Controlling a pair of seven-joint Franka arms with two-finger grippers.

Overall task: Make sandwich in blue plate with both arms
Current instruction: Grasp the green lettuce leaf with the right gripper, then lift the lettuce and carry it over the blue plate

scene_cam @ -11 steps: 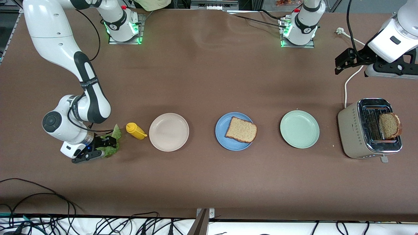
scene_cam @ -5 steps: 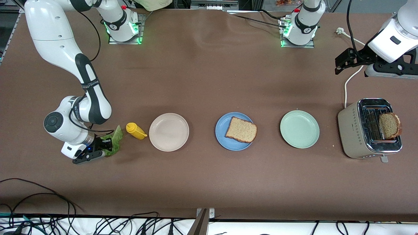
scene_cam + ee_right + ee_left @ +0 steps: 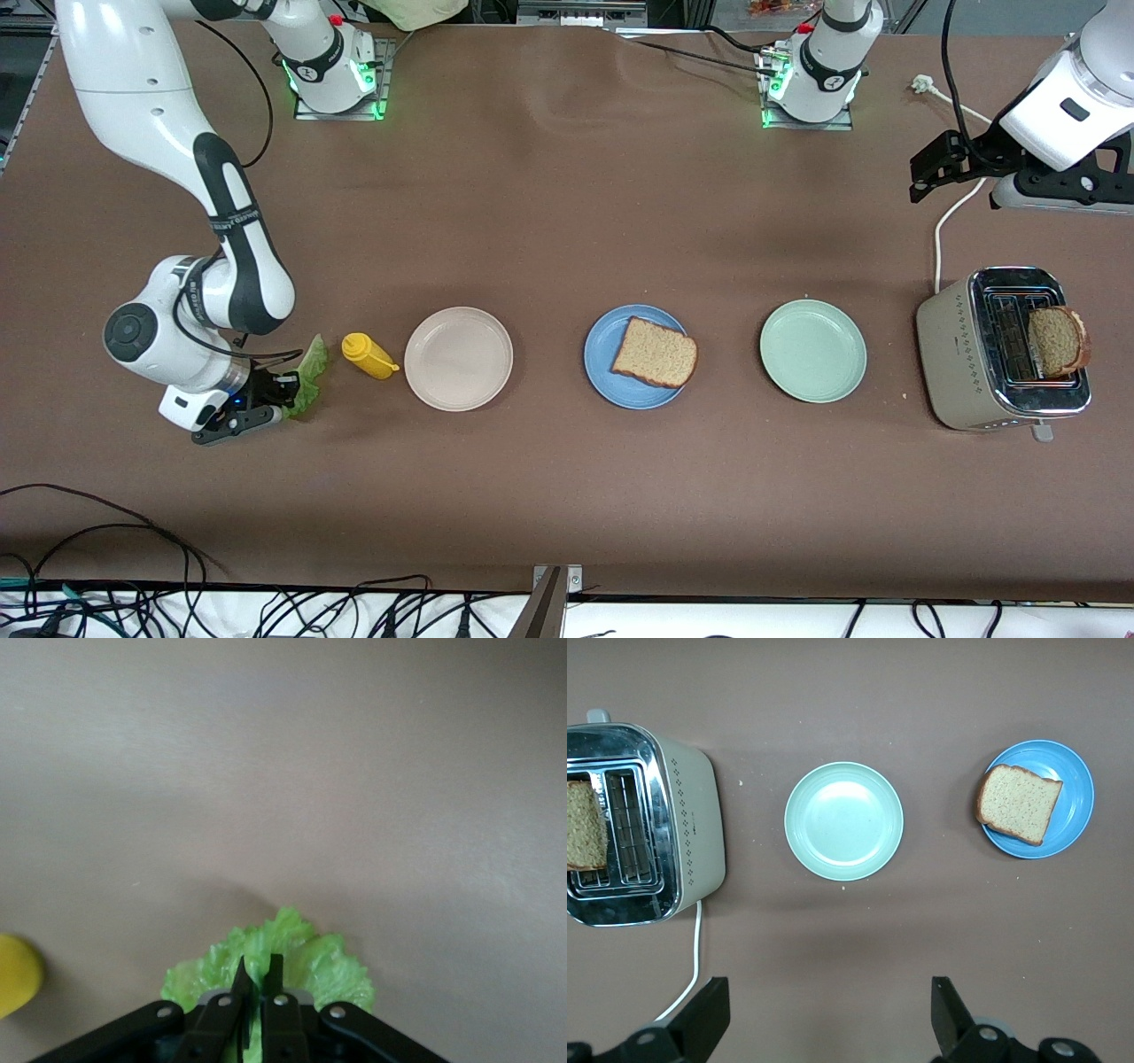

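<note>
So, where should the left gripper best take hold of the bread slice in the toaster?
Probably by the top part of the bread slice that sticks out of the toaster slot, coming down from above. It stands upright, so the open left gripper can pinch its two flat faces.

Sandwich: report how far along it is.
Done: one bread slice lies on the blue plate. In hand: the right gripper is shut on the lettuce beside the mustard bottle. Left: the second slice sits in the toaster; the left gripper waits open.
</note>
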